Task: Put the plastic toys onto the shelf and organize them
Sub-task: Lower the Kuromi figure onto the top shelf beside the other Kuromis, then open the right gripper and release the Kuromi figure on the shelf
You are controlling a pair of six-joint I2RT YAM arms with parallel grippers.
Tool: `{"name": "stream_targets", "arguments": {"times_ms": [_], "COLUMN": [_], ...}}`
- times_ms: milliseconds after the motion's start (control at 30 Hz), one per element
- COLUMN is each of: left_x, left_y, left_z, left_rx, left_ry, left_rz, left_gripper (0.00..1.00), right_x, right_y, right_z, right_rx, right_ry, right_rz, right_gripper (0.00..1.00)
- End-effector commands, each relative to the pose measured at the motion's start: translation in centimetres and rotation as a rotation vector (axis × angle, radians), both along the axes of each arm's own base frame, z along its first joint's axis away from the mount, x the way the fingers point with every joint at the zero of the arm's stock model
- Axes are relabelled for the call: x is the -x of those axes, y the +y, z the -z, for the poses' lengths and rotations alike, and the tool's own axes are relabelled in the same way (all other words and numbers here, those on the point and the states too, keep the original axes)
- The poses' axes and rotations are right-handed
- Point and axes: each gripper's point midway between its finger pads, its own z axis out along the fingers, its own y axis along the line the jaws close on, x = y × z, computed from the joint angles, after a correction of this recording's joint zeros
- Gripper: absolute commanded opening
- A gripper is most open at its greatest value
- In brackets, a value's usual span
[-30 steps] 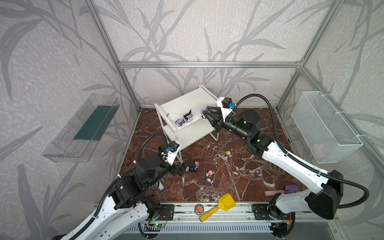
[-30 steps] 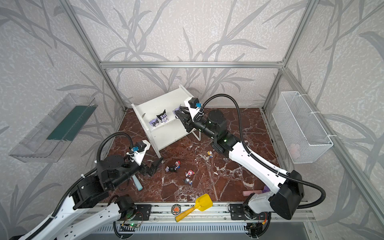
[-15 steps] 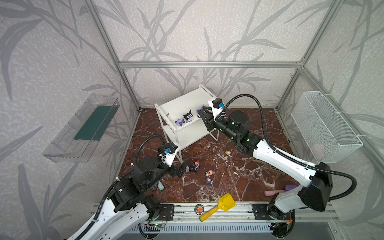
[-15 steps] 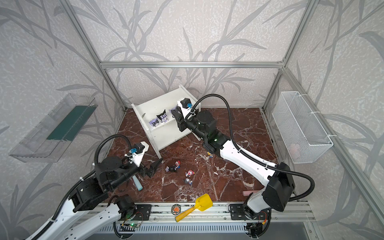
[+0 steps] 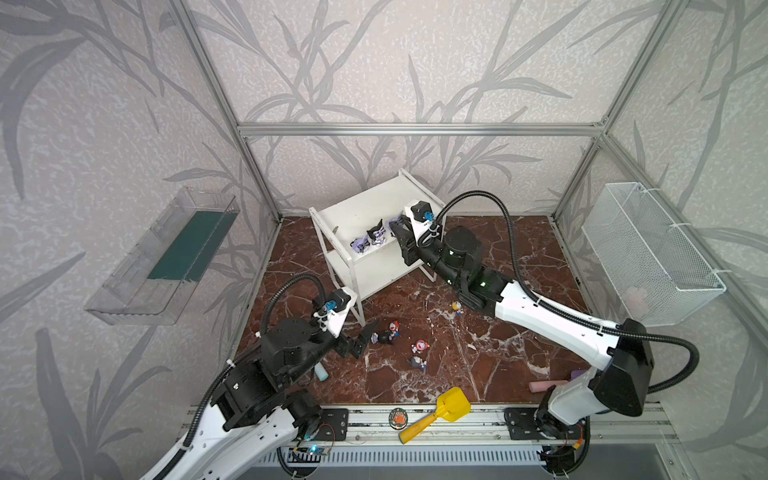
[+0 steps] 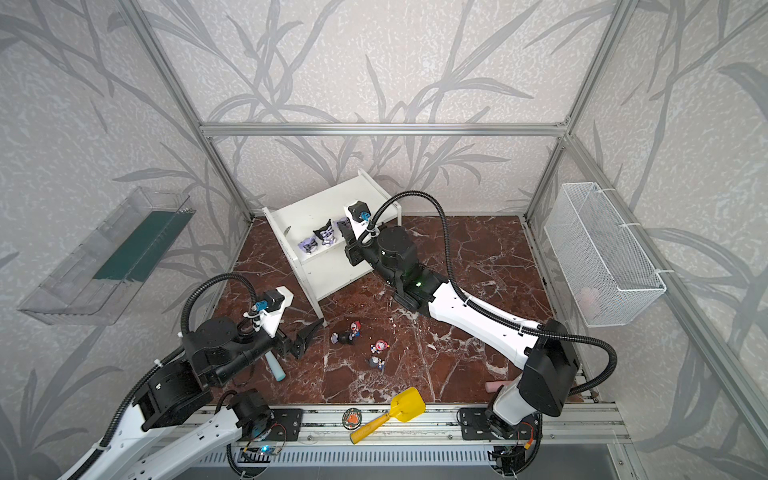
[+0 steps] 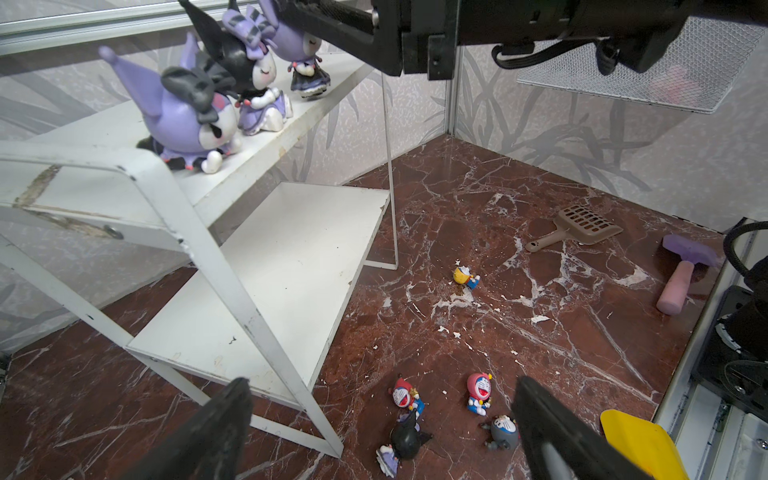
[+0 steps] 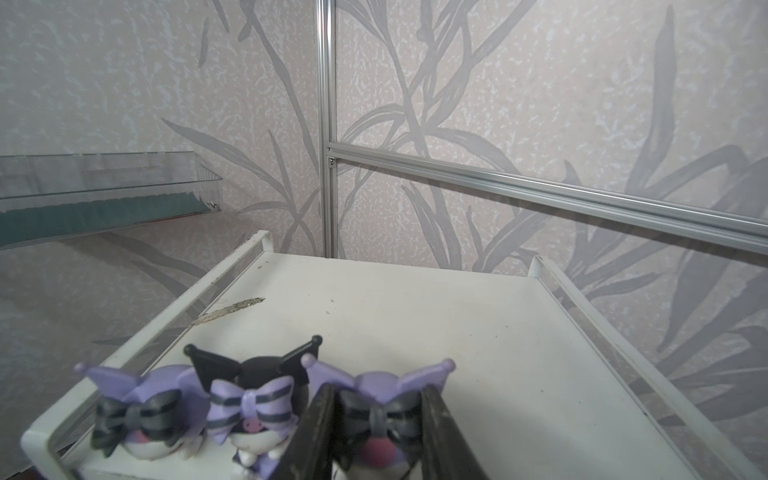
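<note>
Toys (image 5: 376,239), three shelved (right hand (image 8: 379,399) pinching one), five on floor (image 5: 478,353), left hand (image 7: 382,382) spread

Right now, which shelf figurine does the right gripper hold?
The purple-hooded figurine at the row's end nearest the right arm, its head between the right gripper's fingers; the other two figurines sit free.

Soft, even light (wrist foreground blurred)
</note>
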Motion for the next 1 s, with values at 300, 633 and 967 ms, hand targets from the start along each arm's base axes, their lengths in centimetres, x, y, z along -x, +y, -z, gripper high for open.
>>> {"name": "stream_targets", "arguments": {"times_ms": [300, 633, 967], "left_x": [0.1, 0.0, 0.0], "left_y": [0.0, 0.0, 0.1], "left_z": [0.5, 0.6, 0.5], "left_rx": [-0.010, -0.013, -0.009], "left_ry": [0.004, 0.005, 0.002], "left_rz": [0.006, 0.005, 0.003], "left_gripper": [0.99, 0.99, 0.99], "right_x": [-0.5, -1.1, -1.2], "right_y": [-0.7, -0.5, -0.7], "right_z": [-1.9, -1.0, -0.7], "right_rx": [-0.044, -0.038, -0.044], "right_ry": [-0.064, -0.048, -0.045], "right_rz": [0.064, 0.072, 0.078], "right_gripper": [0.26, 0.27, 0.47]}}
